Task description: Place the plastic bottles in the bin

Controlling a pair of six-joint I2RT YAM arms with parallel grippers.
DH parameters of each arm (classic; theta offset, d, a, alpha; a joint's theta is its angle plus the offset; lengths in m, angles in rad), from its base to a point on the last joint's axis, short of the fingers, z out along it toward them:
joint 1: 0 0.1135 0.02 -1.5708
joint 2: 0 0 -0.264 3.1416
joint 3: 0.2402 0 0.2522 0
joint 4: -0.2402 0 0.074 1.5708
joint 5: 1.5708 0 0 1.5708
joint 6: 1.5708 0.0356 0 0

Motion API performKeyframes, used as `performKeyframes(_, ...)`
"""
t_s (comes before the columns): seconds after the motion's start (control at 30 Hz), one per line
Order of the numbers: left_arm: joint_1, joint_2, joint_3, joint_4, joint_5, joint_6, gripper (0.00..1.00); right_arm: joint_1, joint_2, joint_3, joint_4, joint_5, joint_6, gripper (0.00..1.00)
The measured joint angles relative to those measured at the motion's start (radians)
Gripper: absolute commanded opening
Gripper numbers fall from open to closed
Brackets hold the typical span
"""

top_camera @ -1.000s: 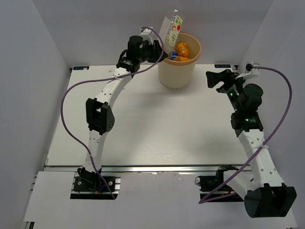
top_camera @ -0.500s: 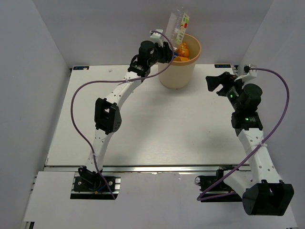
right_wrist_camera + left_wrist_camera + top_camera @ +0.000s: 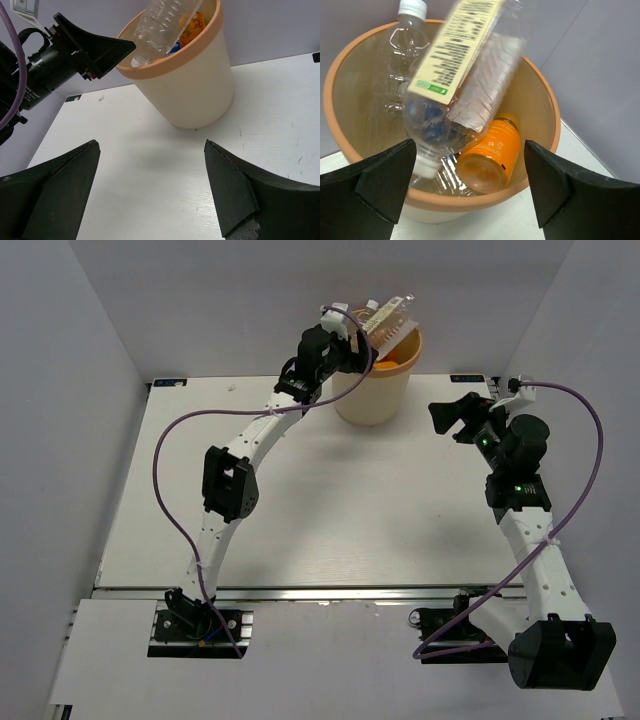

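Note:
The bin (image 3: 370, 395) stands at the table's far edge. A clear plastic bottle with a cream label (image 3: 388, 315) tilts over the bin's mouth, free of my left gripper (image 3: 358, 338), which is open at the near-left rim. In the left wrist view that bottle (image 3: 465, 75) is blurred, cap down inside the bin (image 3: 472, 201), and touches neither finger of the left gripper (image 3: 469, 145). An orange bottle (image 3: 492, 152) and another clear bottle (image 3: 402, 55) lie inside. My right gripper (image 3: 440, 418) is open and empty, right of the bin.
The right wrist view shows the bin (image 3: 195, 90) from the side, the tilted bottle (image 3: 165, 22) over its rim and bare white table under the right gripper (image 3: 150, 142). Grey walls close in the table at the back and sides.
My left gripper has opened and let go of the clear bottle, which has tipped from upright to slanting down into the bin. The right arm has barely moved.

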Motion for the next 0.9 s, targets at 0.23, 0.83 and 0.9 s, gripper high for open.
performKeyframes(0.23,0.003,0.0,0.002,0.002,-0.013,-0.003,0.98,-0.006,0.0,0.0,-0.001,-0.002,0.001,0.89)
performKeyframes(0.83,0.19,-0.995,-1.049,0.023,-0.297,-0.166,0.98,-0.009,-0.031,-0.064,-0.035,0.09,-0.029,0.89)
performKeyframes(0.9,0.211,-1.179,-1.28,0.047,-0.367,-0.214,0.98,-0.011,-0.044,-0.106,-0.036,0.115,-0.03,0.89)
